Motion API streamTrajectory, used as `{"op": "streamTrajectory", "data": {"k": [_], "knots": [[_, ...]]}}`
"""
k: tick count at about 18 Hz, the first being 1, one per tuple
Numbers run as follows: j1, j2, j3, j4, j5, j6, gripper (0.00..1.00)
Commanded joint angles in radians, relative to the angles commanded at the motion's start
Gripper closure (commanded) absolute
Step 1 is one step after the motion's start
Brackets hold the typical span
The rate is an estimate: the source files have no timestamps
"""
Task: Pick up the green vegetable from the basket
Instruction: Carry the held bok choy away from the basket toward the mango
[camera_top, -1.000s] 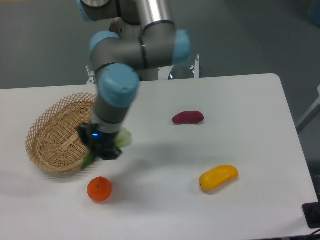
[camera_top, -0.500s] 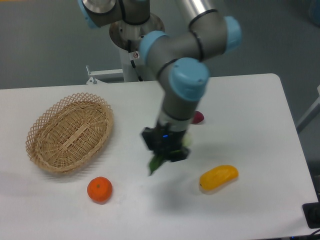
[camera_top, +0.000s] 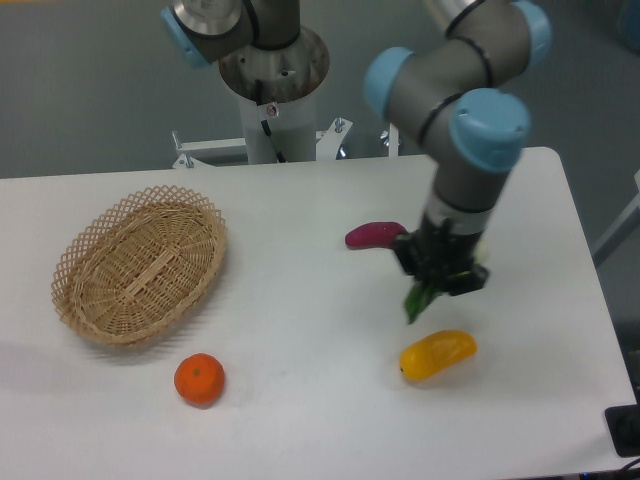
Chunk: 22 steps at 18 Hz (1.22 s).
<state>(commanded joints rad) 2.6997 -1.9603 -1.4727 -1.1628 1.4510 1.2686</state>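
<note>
The green vegetable (camera_top: 417, 297) hangs in the air at the right of the table, its dark green leaves poking out below my gripper (camera_top: 441, 270), which is shut on it. Most of the vegetable is hidden by the gripper body. It hangs just above the yellow vegetable (camera_top: 438, 355). The tan wicker basket (camera_top: 140, 265) lies far to the left with nothing in it.
A purple vegetable (camera_top: 373, 235) lies just left of the gripper. An orange (camera_top: 199, 379) sits in front of the basket. The robot's base (camera_top: 272, 90) stands behind the table's far edge. The white table (camera_top: 300, 330) ends close to the right of the gripper.
The arm has carried the green vegetable out of the basket and rightward across the table, from the basket's rim to above the yellow vegetable. The basket is now empty.
</note>
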Motion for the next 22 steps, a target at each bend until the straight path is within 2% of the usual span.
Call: {"op": "streamTrajectory", "data": {"k": [8,12,22], "knots": [[0.029,-0.063,0.028,0.009,0.065,0.002,0.91],[0.038,-0.075,0.049,0.003,0.065,0.003,0.91],[0.045,-0.078,0.051,0.008,0.063,0.002,0.89]]}}
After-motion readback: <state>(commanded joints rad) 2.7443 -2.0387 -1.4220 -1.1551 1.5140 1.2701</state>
